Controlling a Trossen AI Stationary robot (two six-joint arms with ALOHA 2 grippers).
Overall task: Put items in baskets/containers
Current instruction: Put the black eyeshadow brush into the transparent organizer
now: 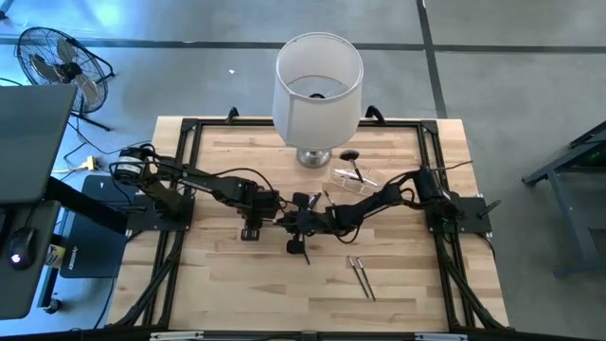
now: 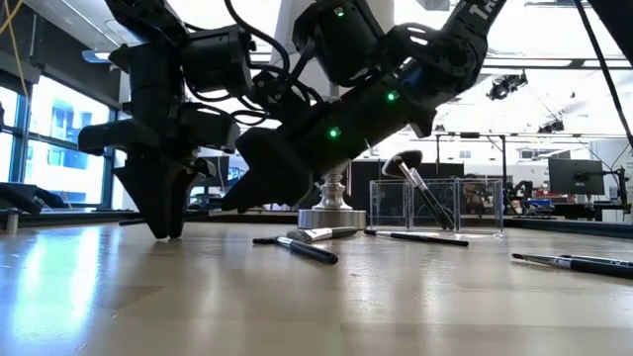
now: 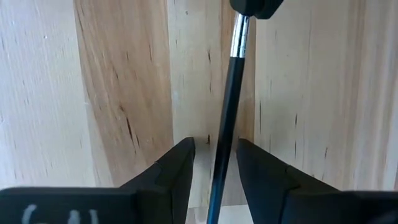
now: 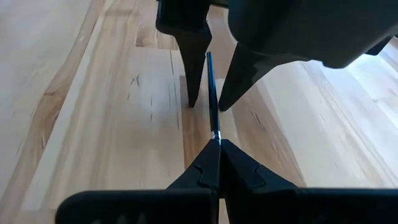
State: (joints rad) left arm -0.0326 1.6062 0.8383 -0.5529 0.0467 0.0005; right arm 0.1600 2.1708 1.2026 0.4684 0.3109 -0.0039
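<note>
Your right gripper (image 4: 219,144) pinches a brush (image 4: 211,93) by its ferrule; its handle runs straight between your left gripper's (image 3: 214,152) spread fingers, ready for closing.

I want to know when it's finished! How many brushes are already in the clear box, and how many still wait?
Done: one fluffy-headed brush leans in the clear box; more may be inside, hard to tell. In hand: the right gripper is shut on a thin black brush, whose handle lies between the open fingers of the left gripper, apparently a handover. Left: two brushes lie near the front of the table, and a few lie by the box.
</note>
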